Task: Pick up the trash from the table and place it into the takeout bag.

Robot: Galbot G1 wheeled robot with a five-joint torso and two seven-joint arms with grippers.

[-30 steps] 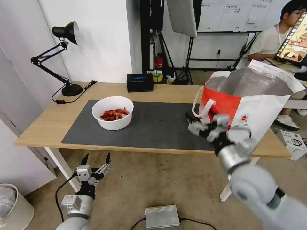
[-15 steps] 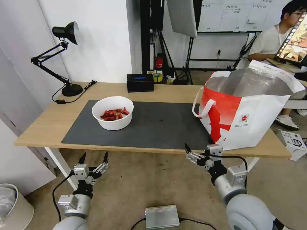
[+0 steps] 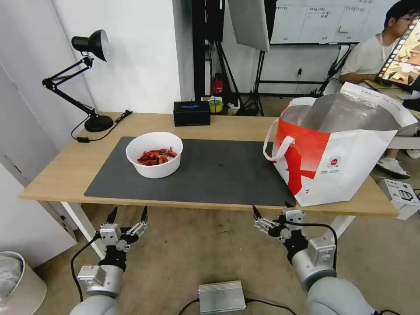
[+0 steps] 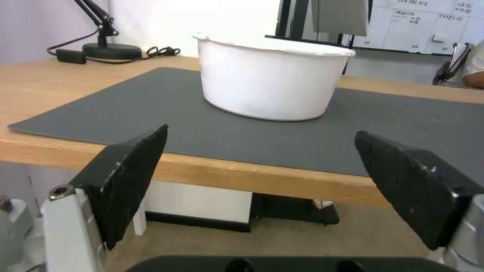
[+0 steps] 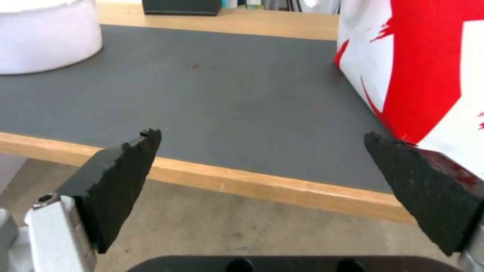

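Observation:
The trash is a white round bowl (image 3: 154, 154) of red shell scraps, standing on the left part of the dark grey mat (image 3: 218, 175) on the table (image 3: 57, 166). The takeout bag (image 3: 345, 144), white and red with foil lining, stands open at the table's right end. Both grippers hang just in front of the table's front edge, empty. My left gripper (image 3: 129, 214) is open, facing the bowl (image 4: 275, 79) across the edge. My right gripper (image 3: 271, 211) is open too, in front of the bag's near left corner, with the bag (image 5: 428, 56) and bowl (image 5: 45, 37) beyond it.
A black desk lamp (image 3: 87, 78) stands at the back left and a black box (image 3: 191, 113) at the back middle. On the floor lie a silver unit (image 3: 222, 296), a white bin (image 3: 17, 280) and a small white box (image 3: 400, 194).
My right arm has come down from beside the bag over the table to just in front of the front edge. The left gripper has hardly moved.

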